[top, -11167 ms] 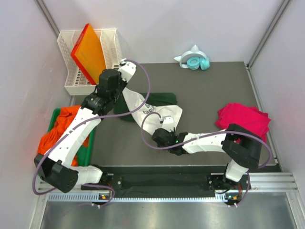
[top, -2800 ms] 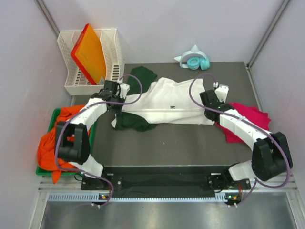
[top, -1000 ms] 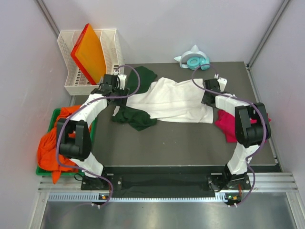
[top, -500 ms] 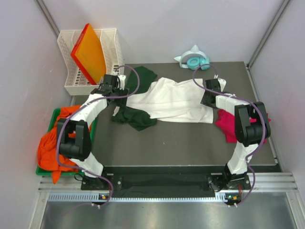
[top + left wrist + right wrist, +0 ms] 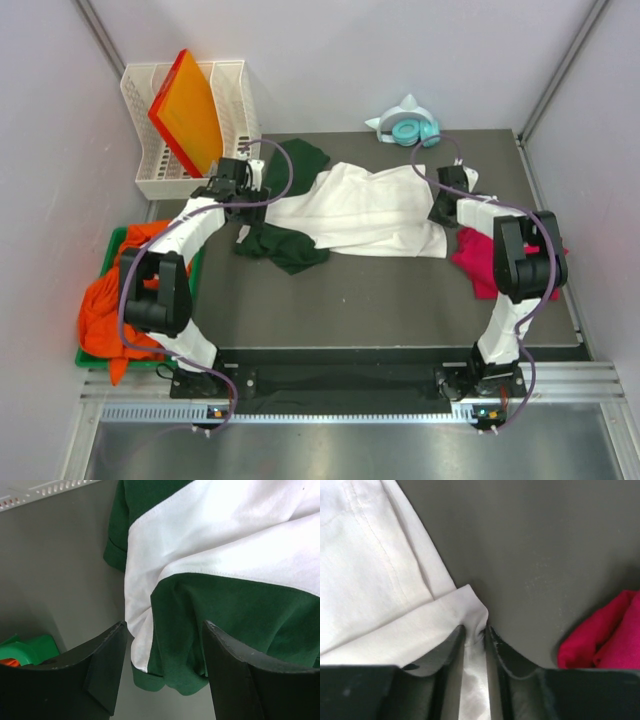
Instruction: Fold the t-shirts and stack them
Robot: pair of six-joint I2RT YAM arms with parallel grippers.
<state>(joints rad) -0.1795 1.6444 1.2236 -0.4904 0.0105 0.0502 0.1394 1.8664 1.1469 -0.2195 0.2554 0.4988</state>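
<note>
The left arm [image 5: 185, 230] and right arm [image 5: 482, 209] wear white shells over black joints, each trailing a looping purple cable [image 5: 290, 175]; black fingers [image 5: 102, 662] tip both wrists.

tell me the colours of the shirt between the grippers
White and dark green shirt, clearest in the left wrist view.

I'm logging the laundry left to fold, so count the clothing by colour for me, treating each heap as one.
White-and-green t-shirt: 1
Pink heap: 1
Orange heap: 1
Total: 3
</note>
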